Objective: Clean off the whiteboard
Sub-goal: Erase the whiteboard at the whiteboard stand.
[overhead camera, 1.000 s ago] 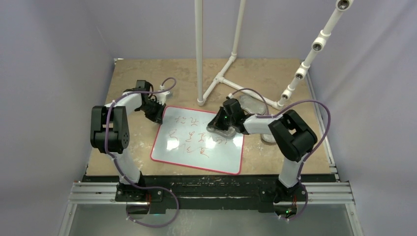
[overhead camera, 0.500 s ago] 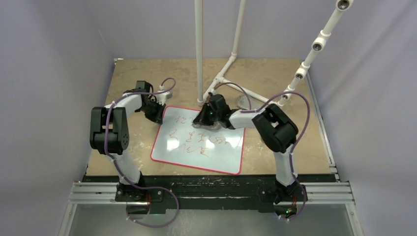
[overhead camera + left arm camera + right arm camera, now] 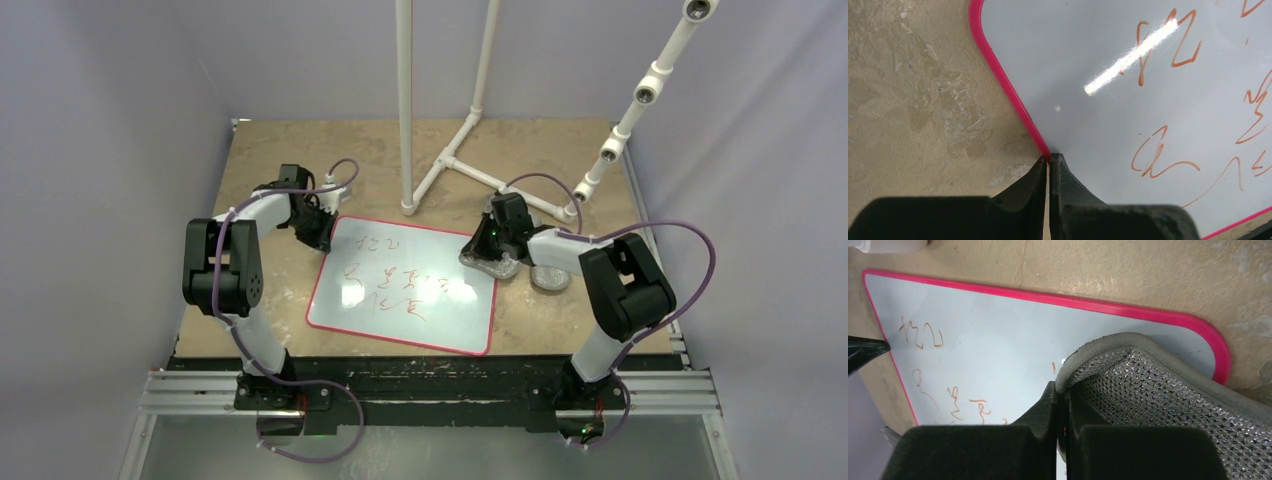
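The glossy white rectangular whiteboard (image 3: 455, 322) with its thin red rim lies flat in the middle of the mottled beige tabletop (image 3: 280, 160). Red marker scribbles (image 3: 388, 285) cover its left and middle. The right gripper (image 3: 1060, 390), clamped on a silvery-grey sequinned oval pad (image 3: 1158, 390), holds it over the board's far right corner, overlapping the rim. The left gripper (image 3: 1049, 160), fingers together, rests its tips on the rim near the far left corner. A second grey pad (image 3: 550, 278) lies just right of the board. A white pipe stand (image 3: 405, 120) stands just beyond the far edge.
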Motion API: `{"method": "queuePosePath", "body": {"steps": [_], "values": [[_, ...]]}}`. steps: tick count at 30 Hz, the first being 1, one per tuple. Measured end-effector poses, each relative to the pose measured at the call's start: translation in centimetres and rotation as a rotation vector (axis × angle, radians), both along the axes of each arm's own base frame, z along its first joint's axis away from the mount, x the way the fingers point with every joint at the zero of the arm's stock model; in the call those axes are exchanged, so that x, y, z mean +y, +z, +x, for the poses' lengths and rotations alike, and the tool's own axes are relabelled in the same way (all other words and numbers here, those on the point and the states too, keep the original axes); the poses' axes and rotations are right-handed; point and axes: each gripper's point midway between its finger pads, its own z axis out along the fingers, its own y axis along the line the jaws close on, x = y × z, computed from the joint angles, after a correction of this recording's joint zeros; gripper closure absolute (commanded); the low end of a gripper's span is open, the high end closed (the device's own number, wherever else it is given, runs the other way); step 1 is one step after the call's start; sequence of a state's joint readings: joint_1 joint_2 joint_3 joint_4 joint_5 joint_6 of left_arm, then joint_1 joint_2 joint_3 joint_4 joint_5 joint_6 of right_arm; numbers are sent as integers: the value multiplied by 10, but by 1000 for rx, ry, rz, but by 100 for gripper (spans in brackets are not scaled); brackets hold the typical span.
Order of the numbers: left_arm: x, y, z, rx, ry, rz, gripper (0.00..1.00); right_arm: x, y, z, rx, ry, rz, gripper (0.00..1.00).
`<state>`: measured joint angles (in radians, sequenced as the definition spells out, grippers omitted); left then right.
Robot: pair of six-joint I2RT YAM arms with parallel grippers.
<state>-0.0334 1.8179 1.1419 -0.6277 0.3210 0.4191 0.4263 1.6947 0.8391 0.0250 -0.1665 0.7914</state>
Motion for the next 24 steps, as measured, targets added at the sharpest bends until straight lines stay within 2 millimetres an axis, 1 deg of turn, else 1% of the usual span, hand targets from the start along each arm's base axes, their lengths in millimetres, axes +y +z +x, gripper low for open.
{"method": "queuePosePath", "body": {"steps": [2,4,7,8,10,12,13,14,15,16,18,22,24], "values": [[0,0,0,-2,0,3,100,0,-2,1,-17,13,-24,100],[0,0,0,-2,0,3,100,4,-2,1,-25,24,-22,100],[0,0,0,-3,0,3,100,18,-4,6,-34,34,14,100],[0,0,0,-3,0,3,100,28,-3,11,-39,41,30,100],[0,0,0,-3,0,3,100,60,-2,19,-58,77,67,100],[0,0,0,-3,0,3,100,90,-1,22,-72,121,97,100],[0,1,0,-3,0,3,100,104,0,20,-76,147,116,100],[0,1,0,-5,0,3,100,112,1,16,-77,164,127,100],[0,1,0,-7,0,3,100,113,0,12,-76,169,130,100],[0,1,0,-10,0,4,100,111,0,5,-71,176,132,100],[1,1,0,-14,0,6,100,96,-1,-10,-50,172,130,100],[1,1,0,-18,0,7,100,42,-2,-34,-14,110,87,100],[1,1,0,-20,0,7,100,26,-2,-42,-9,89,61,100]]}}
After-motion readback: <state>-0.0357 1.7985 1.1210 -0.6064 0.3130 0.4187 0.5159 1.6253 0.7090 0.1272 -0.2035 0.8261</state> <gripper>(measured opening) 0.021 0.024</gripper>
